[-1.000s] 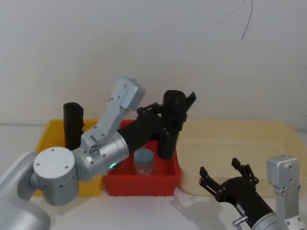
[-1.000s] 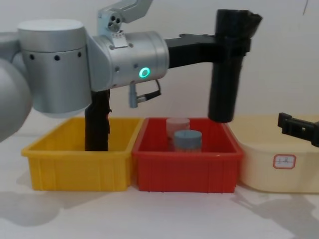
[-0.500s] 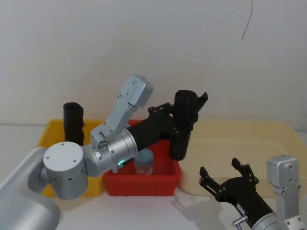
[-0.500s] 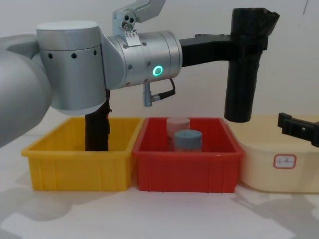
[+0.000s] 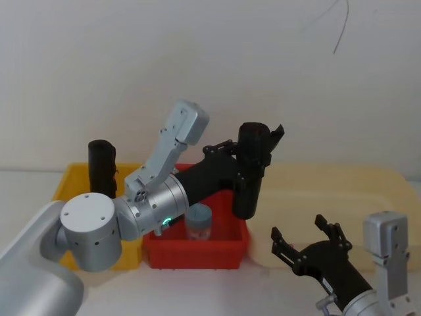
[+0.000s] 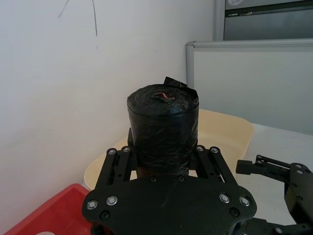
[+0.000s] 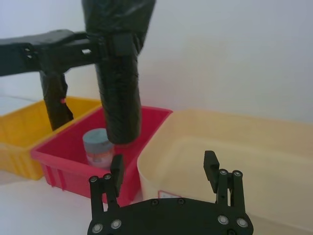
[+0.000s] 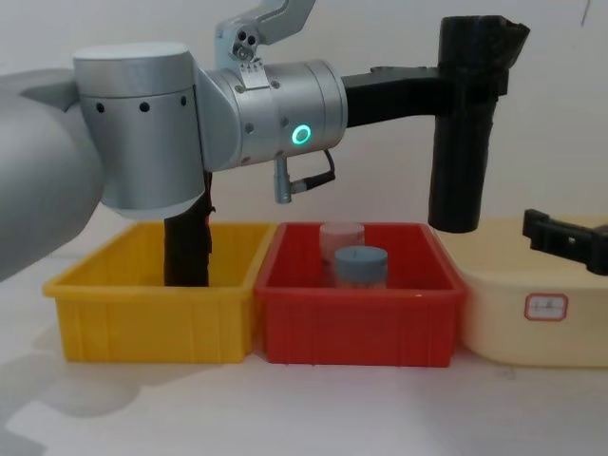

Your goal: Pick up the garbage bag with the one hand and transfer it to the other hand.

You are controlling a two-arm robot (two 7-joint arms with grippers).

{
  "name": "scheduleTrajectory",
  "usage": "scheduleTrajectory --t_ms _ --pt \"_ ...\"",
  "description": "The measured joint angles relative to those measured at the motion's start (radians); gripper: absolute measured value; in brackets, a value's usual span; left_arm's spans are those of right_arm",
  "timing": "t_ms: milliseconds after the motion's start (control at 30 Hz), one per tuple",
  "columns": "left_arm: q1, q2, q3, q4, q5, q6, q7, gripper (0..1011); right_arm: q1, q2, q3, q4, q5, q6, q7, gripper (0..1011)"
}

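Note:
The garbage bag (image 5: 252, 172), a tall black roll with an uneven top, hangs upright in the air above the right end of the red bin (image 8: 356, 328). My left gripper (image 5: 252, 162), on the arm with the green light, is shut on its upper part; the left wrist view shows the garbage bag (image 6: 163, 125) clamped between both fingers. My right gripper (image 5: 299, 229) stands open low at the front right, over the near edge of the cream tub (image 5: 342, 184), with nothing in it. In the right wrist view the garbage bag (image 7: 120, 78) is ahead of the right gripper (image 7: 164, 163), apart from it.
A yellow bin (image 8: 152, 290) on the left holds a shorter black roll (image 5: 100, 168). A grey-lidded jar (image 8: 361, 266) stands in the red bin. The cream tub (image 8: 532, 318) lies to the right. A white wall is close behind.
Over the last second my left arm has moved the garbage bag slightly to the right, at the same height. In the last half second it has barely moved. The right gripper has shifted slightly.

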Motion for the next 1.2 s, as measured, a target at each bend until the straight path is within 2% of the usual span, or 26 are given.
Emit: scheduleTrajectory --t_ms 133,533,1200 --pt "-0.002 -0.001 0.000 0.003 -0.002 0.000 0.000 517 0.015 -0.004 -0.011 0.004 -0.008 -0.009 0.011 1000" --pt "-0.004 -0.002 0.000 0.009 -0.006 -0.002 -0.001 517 0.107 -0.038 -0.055 0.057 -0.035 -0.036 0.056 999" --pt "-0.006 -0.003 0.000 0.011 -0.008 -0.002 -0.002 517 0.201 -0.088 -0.081 0.150 -0.053 -0.059 0.101 1000"
